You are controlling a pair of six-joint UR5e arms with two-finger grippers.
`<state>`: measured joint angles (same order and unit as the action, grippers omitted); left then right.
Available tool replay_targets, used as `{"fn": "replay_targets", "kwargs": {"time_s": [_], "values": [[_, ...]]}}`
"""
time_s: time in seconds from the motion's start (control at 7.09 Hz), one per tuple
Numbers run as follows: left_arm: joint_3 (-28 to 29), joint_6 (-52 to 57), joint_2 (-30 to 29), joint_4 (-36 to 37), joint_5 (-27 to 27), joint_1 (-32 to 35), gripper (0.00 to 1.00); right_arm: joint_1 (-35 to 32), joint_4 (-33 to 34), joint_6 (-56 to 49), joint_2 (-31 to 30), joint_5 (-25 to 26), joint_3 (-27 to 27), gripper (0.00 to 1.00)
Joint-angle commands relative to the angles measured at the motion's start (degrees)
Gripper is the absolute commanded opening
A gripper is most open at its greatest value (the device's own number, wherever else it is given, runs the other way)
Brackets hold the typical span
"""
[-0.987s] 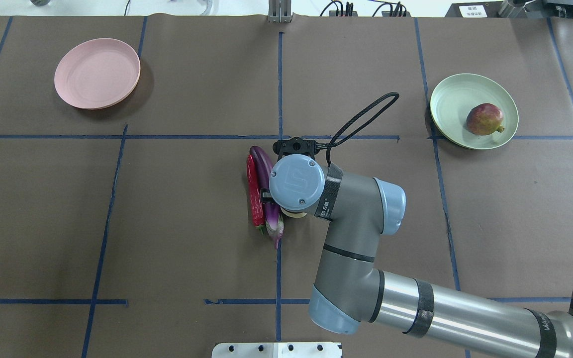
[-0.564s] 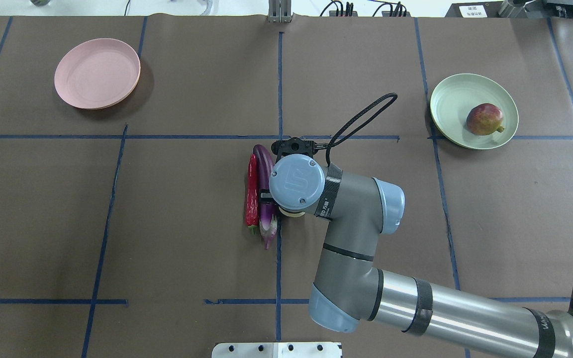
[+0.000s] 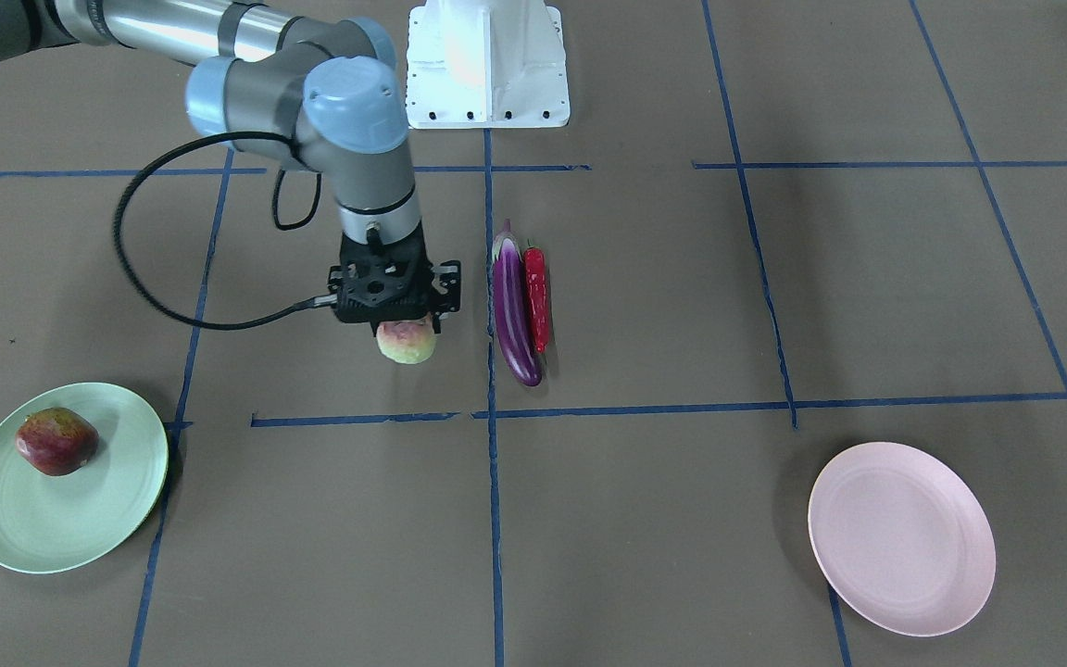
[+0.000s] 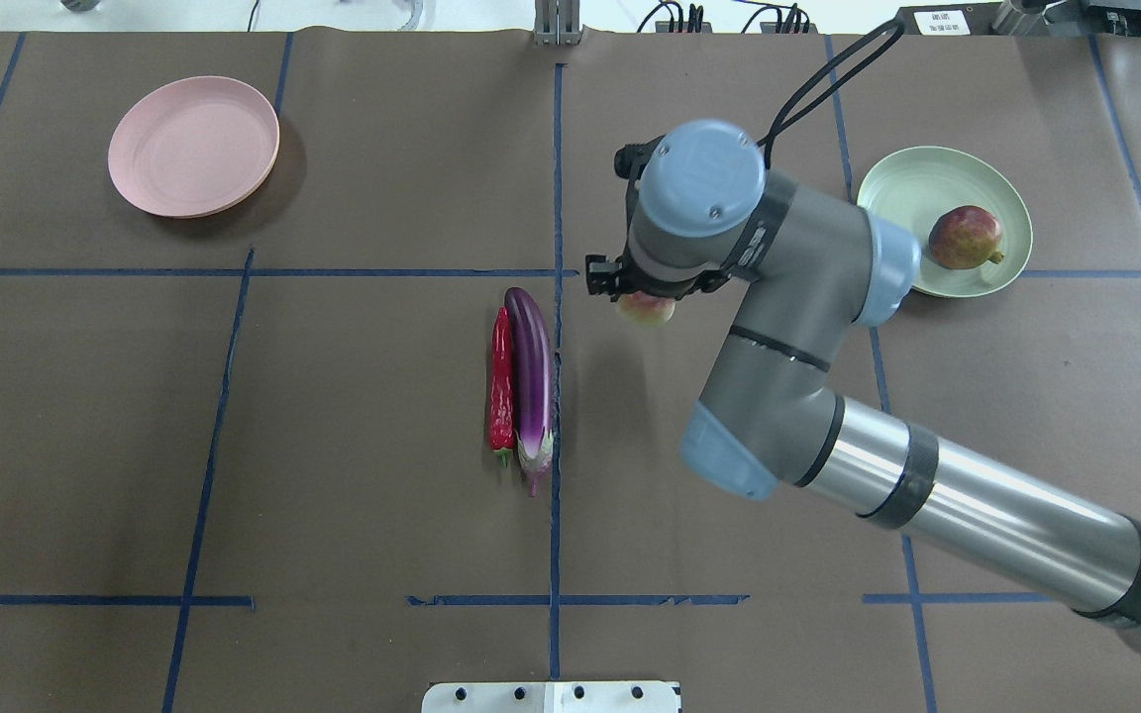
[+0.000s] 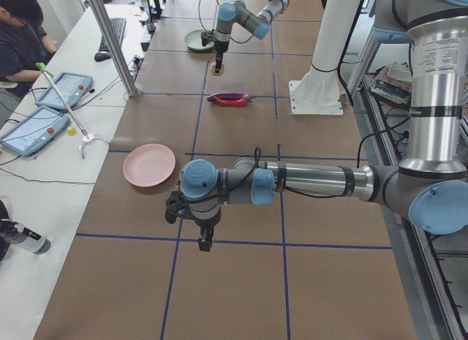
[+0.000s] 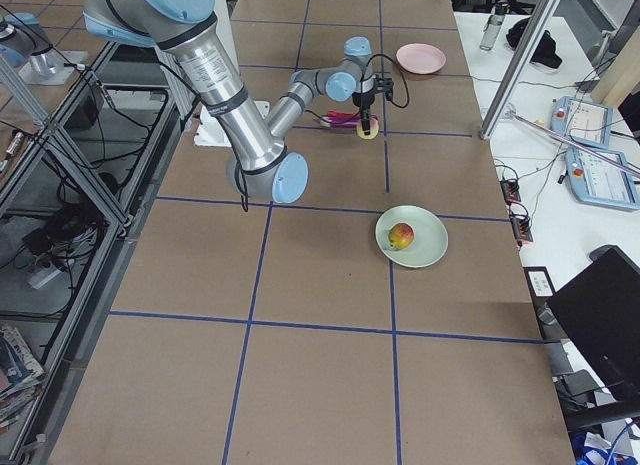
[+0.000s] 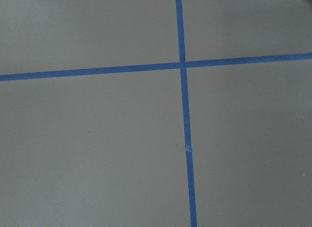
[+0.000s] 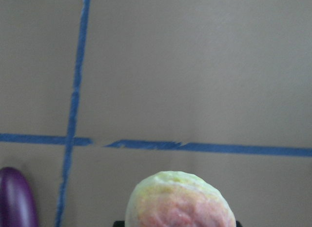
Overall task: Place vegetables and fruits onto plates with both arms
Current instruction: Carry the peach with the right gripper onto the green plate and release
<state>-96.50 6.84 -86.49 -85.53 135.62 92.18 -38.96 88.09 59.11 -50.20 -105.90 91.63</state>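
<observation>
My right gripper [image 4: 642,295] is shut on the pale yellow-pink peach [image 4: 646,309] and holds it above the table, right of the vegetables; the peach also shows in the front view [image 3: 407,343] and in the right wrist view [image 8: 180,202]. The purple eggplant [image 4: 532,366] and the red chili pepper [image 4: 501,381] lie side by side at mid-table. The pomegranate [image 4: 967,237] sits on the green plate [image 4: 902,198]. The pink plate [image 4: 193,146] holds nothing. My left gripper [image 5: 205,241] shows only in the exterior left view, near the pink plate; I cannot tell whether it is open or shut.
The white base block [image 4: 551,696] stands at the table's near edge. A black cable loop [image 3: 126,250] hangs off the right wrist. Blue tape lines [image 7: 184,114] cross the brown table cover. Tablets and a person [image 5: 18,33] are along the far side.
My right gripper has risen with the peach and moved away from the eggplant, toward the far right and the green plate. The eggplant and chili shifted slightly and now lie straight.
</observation>
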Motion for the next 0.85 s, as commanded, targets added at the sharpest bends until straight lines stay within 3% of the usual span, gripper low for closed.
{"fn": "replay_targets", "kwargs": {"time_s": [0.0, 0.14, 0.42, 0.56, 0.71], "values": [[0.0, 0.0, 0.0, -0.1, 0.0, 0.0, 1.0, -12.3, -0.8, -21.2, -4.5, -6.5, -3.9, 0.05], [0.0, 0.0, 0.0, -0.1, 0.0, -0.1, 1.0, -16.5, -1.1, -30.3, -5.3, -8.7, -8.3, 0.05], [0.0, 0.0, -0.1, -0.1, 0.0, -0.1, 1.0, -20.4, -11.7, -38.3, -7.6, -11.4, -17.9, 0.07], [0.0, 0.0, -0.1, -0.1, 0.0, -0.1, 1.0, -21.0, -14.1, -41.6, -8.3, -11.3, -21.2, 0.14], [0.0, 0.0, 0.0, -0.1, 0.0, -0.1, 1.0, -21.2, -14.3, -43.4, -8.2, -11.3, -22.5, 0.65]]}}
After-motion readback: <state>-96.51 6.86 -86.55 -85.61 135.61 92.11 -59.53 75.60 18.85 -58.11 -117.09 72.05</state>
